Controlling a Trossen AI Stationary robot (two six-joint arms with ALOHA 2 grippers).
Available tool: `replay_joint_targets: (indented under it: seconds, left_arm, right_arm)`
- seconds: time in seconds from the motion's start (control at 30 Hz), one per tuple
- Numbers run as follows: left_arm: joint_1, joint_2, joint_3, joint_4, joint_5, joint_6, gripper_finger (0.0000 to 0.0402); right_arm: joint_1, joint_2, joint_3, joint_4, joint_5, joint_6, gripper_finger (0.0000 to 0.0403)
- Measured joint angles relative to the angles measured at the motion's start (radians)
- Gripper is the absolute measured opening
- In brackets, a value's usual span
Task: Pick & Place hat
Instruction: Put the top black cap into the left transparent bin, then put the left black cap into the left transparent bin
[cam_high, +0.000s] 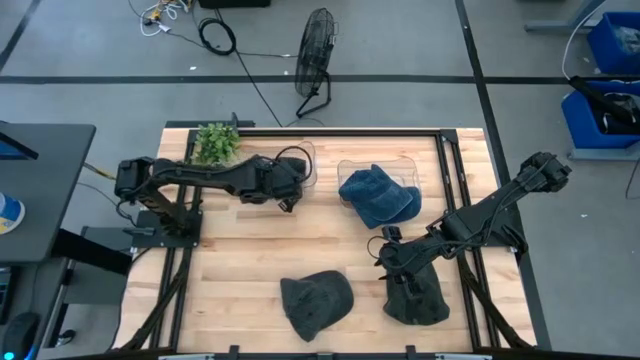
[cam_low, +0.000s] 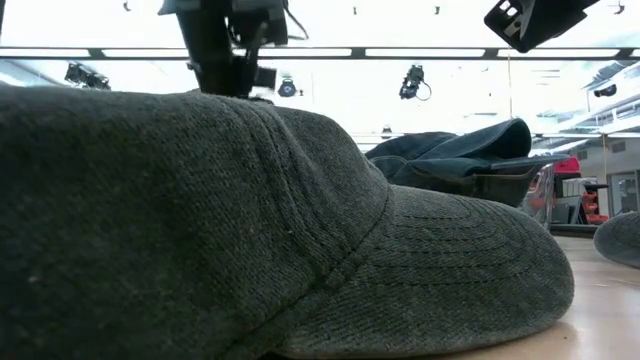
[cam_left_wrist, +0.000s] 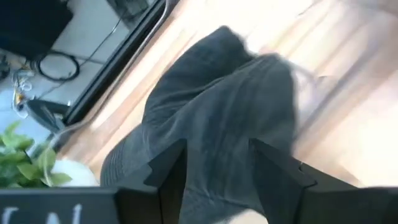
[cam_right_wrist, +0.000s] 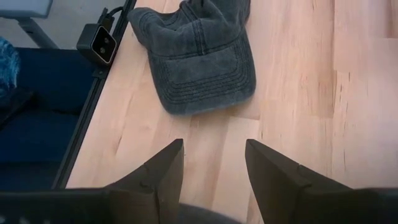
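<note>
I count one blue hat (cam_high: 378, 196) already in the clear bin (cam_high: 410, 166) at the table's (cam_high: 240, 270) far edge, two grey hats (cam_high: 316, 303) left near the front edge (untouched); right gripper (cam_high: 398, 262) open, left gripper (cam_high: 285, 195) open, empty.

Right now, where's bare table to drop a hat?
Bare wood left of the grey hat, toward the left arm's base, and between it and the blue hat. Crowded on the right: the right gripper hangs beside the dark hat.
</note>
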Motion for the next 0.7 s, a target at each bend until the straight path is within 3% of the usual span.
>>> replay_joint_targets:
  seconds: [0.47, 0.7]
  left_arm:
    - [-0.119, -0.019, 0.343, -0.132, 0.000, 0.081, 0.0186]
    - [-0.225, -0.020, 0.399, -0.125, 0.024, 0.080, 0.0183]
  right_arm:
    - [0.000, 0.000, 0.000, 0.007, -0.001, 0.023, 0.0178]
    - [0.000, 0.000, 0.000, 0.007, -0.001, 0.022, 0.0178]
